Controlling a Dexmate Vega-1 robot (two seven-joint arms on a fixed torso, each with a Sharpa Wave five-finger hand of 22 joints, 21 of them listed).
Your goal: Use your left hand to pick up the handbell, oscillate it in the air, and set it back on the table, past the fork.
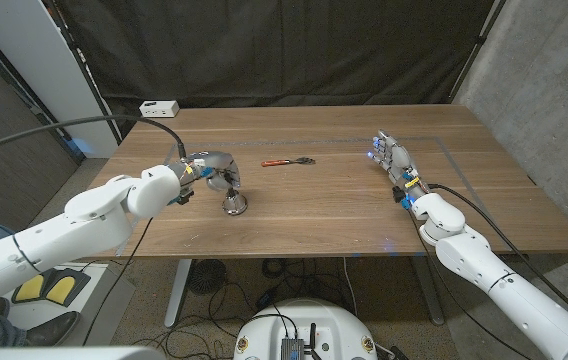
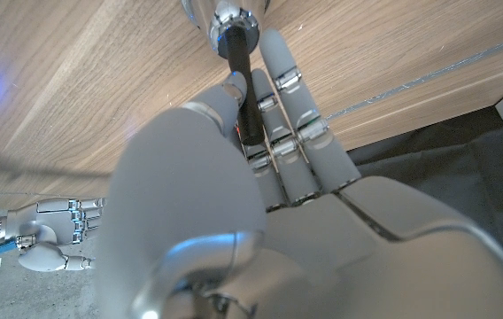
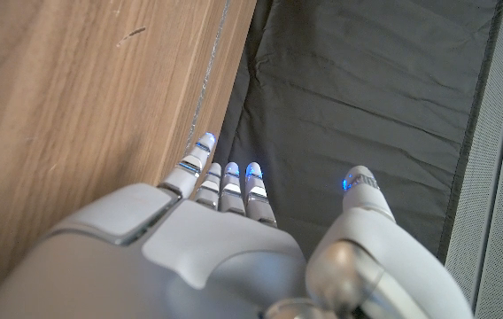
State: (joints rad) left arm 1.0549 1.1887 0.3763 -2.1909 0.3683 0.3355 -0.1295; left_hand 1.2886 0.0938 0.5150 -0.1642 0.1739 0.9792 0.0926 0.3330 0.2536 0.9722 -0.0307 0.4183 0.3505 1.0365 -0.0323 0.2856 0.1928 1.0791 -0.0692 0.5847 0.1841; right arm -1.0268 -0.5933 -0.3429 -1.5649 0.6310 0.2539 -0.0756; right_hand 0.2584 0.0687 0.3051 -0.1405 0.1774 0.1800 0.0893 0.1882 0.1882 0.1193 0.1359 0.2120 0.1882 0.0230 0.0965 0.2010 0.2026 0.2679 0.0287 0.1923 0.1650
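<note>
— What is the left hand (image 1: 207,168) doing?
— It is sitting at nine o'clock, fingers (image 2: 289,115) wrapping a thin black handle.
— And the right hand (image 1: 394,160)?
— It is waiting at three o'clock, fingers (image 3: 227,182) lying straight together, thumb apart, holding nothing.

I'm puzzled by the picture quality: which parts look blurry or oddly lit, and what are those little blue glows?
Left wrist view: the left hand is close and blurred, the handbell sharper. Right wrist view: the right hand is soft, with blue lights on its fingertips. Head view: even lighting, the bell shiny.
</note>
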